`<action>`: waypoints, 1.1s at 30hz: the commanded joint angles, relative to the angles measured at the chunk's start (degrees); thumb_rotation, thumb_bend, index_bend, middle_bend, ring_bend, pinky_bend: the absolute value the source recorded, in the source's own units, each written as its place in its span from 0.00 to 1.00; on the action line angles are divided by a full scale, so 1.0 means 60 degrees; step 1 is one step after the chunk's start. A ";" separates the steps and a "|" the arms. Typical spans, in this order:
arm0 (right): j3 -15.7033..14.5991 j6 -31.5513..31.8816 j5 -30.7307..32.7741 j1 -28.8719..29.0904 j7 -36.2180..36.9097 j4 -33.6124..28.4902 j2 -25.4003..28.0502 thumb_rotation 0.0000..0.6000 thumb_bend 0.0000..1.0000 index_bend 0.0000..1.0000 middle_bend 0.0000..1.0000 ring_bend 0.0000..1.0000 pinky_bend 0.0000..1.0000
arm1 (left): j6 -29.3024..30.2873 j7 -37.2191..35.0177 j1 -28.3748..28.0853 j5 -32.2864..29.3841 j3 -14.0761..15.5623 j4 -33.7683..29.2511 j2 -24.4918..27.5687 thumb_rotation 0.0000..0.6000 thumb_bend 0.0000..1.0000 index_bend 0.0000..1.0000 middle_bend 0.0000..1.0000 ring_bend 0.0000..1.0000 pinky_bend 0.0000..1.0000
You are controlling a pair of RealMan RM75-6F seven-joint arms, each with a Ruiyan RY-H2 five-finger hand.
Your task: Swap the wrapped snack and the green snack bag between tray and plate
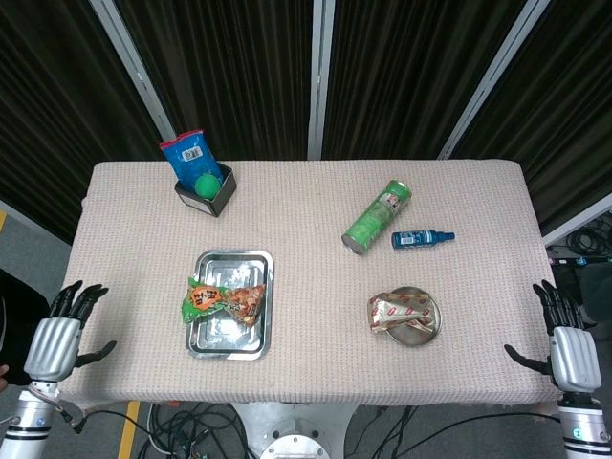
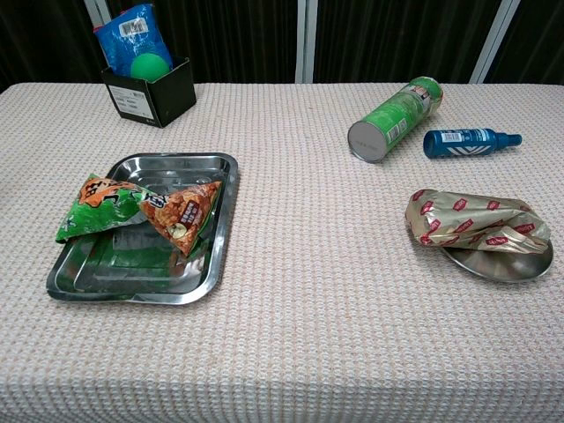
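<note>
Both robot hands, left (image 1: 59, 337) and right (image 1: 568, 346), hang released; the green snack bag (image 2: 132, 210) overhangs the tray (image 2: 220, 231), so you risk tipping it.

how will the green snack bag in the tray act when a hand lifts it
The green snack bag looks crumpled and thin, so it will probably flop and crinkle rather than hold shape. It seems light for its size. One end overhangs the tray rim, which likely gives the fingers an edge to pinch; the glossy film may slip.
</note>
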 commanded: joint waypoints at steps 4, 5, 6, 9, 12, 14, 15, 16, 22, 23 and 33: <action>0.0031 -0.0030 -0.0029 0.0065 -0.0089 -0.0118 0.0077 1.00 0.01 0.00 0.00 0.00 0.00 | -0.0043 0.0015 0.0017 -0.0056 0.0021 -0.0030 0.0021 1.00 0.14 0.16 0.13 0.00 0.08; 0.0004 -0.0071 -0.0041 0.0076 -0.0123 -0.0135 0.0084 1.00 0.01 0.00 0.00 0.00 0.00 | -0.0053 0.0012 0.0014 -0.0059 0.0022 -0.0025 -0.0003 1.00 0.14 0.16 0.13 0.00 0.08; -0.0020 -0.0108 -0.0052 0.0085 -0.0150 -0.0150 0.0095 1.00 0.01 0.00 0.00 0.00 0.00 | -0.0069 0.0009 0.0004 -0.0053 0.0028 -0.0025 -0.0018 1.00 0.14 0.16 0.13 0.00 0.08; -0.0072 -0.0208 -0.0075 0.0119 -0.0232 -0.0239 0.0130 1.00 0.01 0.00 0.00 0.00 0.00 | -0.0109 0.0036 -0.0038 -0.0012 0.0036 -0.0020 -0.0040 1.00 0.14 0.16 0.13 0.00 0.08; -0.0161 -0.0392 -0.0218 0.0245 -0.0423 -0.0416 0.0161 1.00 0.00 0.00 0.00 0.00 0.00 | -0.0127 0.0004 -0.0075 -0.0034 -0.0008 -0.0011 -0.0058 1.00 0.14 0.16 0.13 0.00 0.08; -0.0267 -0.0580 -0.0406 0.0386 -0.0771 -0.0595 0.0187 1.00 0.01 0.00 0.00 0.00 0.00 | -0.0113 0.0011 -0.0084 -0.0024 -0.0018 0.0018 -0.0071 1.00 0.14 0.16 0.13 0.00 0.08; -0.0319 -0.0740 -0.0525 0.0513 -0.1130 -0.0751 0.0202 1.00 0.01 0.00 0.00 0.00 0.00 | -0.0097 0.0000 -0.0081 -0.0007 -0.0011 0.0046 -0.0086 1.00 0.14 0.16 0.13 0.00 0.08; -0.0337 -0.0884 -0.0594 0.0627 -0.1415 -0.0883 0.0201 1.00 0.01 0.00 0.00 0.00 0.00 | -0.0091 -0.0012 -0.0079 0.0000 -0.0004 0.0075 -0.0101 1.00 0.14 0.16 0.13 0.00 0.08; -0.0070 -0.2301 -0.0380 0.1620 -0.3345 -0.2021 0.0153 1.00 0.02 0.00 0.02 0.00 0.00 | -0.0014 -0.0135 -0.0019 -0.0034 0.0003 0.0211 -0.0186 1.00 0.14 0.16 0.13 0.00 0.08; 0.0012 -0.2517 -0.0254 0.1773 -0.3604 -0.2111 0.0067 1.00 0.03 0.00 0.03 0.00 0.00 | -0.0008 -0.0166 -0.0011 -0.0047 0.0000 0.0236 -0.0193 1.00 0.14 0.16 0.13 0.00 0.08; 0.0451 -0.3765 0.1124 0.2755 -0.5622 -0.2065 -0.1471 1.00 0.06 0.00 0.11 0.00 0.00 | 0.0047 -0.0509 0.0097 -0.0109 0.0046 0.0561 -0.0213 1.00 0.14 0.16 0.13 0.00 0.08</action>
